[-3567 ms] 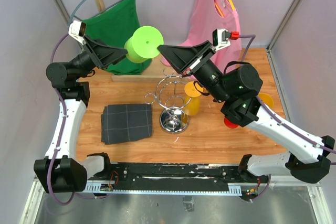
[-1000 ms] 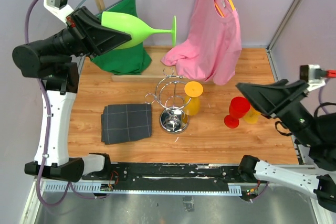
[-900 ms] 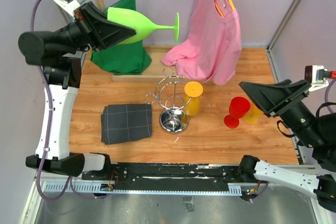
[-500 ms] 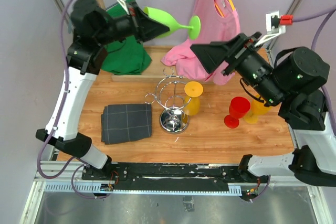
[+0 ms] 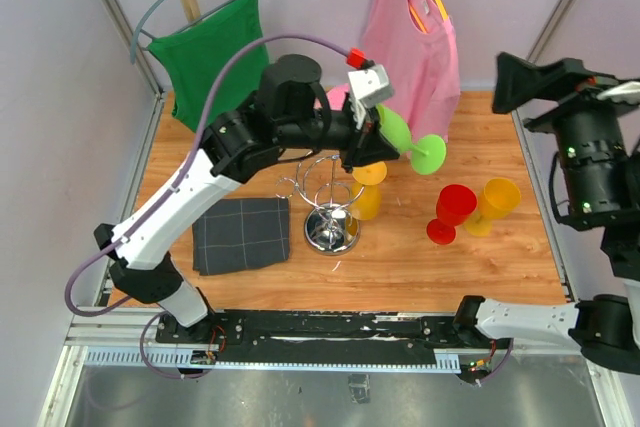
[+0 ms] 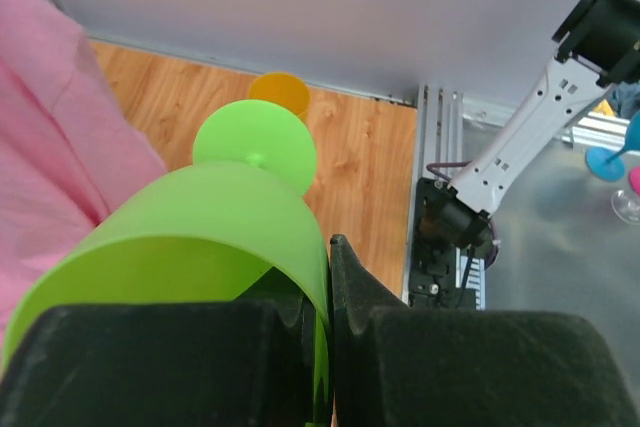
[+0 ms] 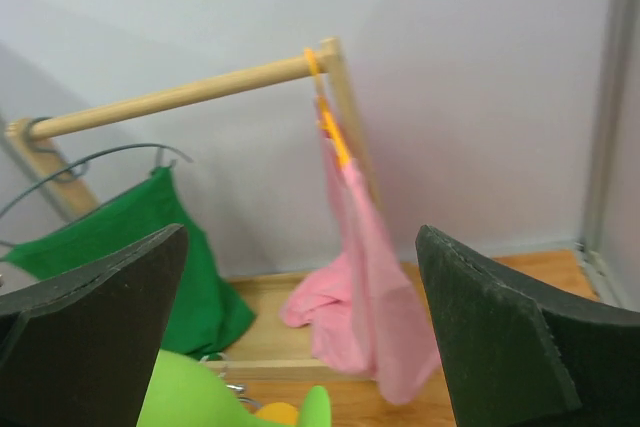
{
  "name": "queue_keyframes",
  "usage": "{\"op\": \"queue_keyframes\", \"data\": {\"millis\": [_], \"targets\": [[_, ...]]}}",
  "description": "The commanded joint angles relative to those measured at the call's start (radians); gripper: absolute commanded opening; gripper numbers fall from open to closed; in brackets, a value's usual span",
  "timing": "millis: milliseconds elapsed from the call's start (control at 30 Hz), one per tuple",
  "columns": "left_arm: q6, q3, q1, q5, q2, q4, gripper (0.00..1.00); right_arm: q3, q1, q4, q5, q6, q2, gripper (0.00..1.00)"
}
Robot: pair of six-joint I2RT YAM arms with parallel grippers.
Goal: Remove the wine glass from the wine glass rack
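Note:
My left gripper (image 5: pixel 372 137) is shut on the rim of a lime green wine glass (image 5: pixel 400 135). It holds the glass on its side in the air, just right of and above the chrome wine glass rack (image 5: pixel 326 195), with the foot (image 5: pixel 432 155) pointing right. In the left wrist view the bowl (image 6: pixel 200 237) fills the lower left of the frame and both fingers (image 6: pixel 365 297) pinch its wall. My right gripper (image 5: pixel 508 82) is raised at the far right, wide open and holding nothing. In its wrist view the green glass (image 7: pixel 200 399) shows at the bottom edge.
An orange glass (image 5: pixel 367 187) stands against the rack's right side. A red glass (image 5: pixel 452 211) and a yellow glass (image 5: pixel 497 199) stand to the right. A dark folded cloth (image 5: pixel 240 234) lies to the left. A green shirt (image 5: pixel 210 52) and a pink shirt (image 5: pixel 412 37) hang at the back.
The left arm swung the green glass from high at the back left down to just right of the rack. The right arm pulled back to the far right and its jaws opened wide.

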Motion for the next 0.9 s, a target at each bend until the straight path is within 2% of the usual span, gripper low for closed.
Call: {"op": "queue_keyframes", "data": {"millis": [0, 133, 300, 633, 867], "targets": [[0.085, 0.066, -0.095, -0.038, 0.084, -0.070, 0.00, -0.101, 0.011, 0.139, 0.286, -0.250, -0.091, 0.99], [0.127, 0.146, -0.180, -0.052, 0.191, -0.143, 0.00, -0.160, 0.010, 0.134, 0.398, -0.315, -0.151, 0.99], [0.157, 0.194, -0.216, -0.078, 0.271, -0.189, 0.00, -0.218, 0.010, 0.054, 0.453, -0.263, -0.236, 0.99], [0.219, 0.141, -0.289, -0.097, 0.339, -0.273, 0.00, -0.253, 0.011, 0.026, 0.475, -0.273, -0.285, 0.99], [0.225, 0.133, -0.320, -0.126, 0.432, -0.289, 0.00, -0.250, 0.012, -0.083, 0.457, -0.151, -0.292, 0.98]]}}
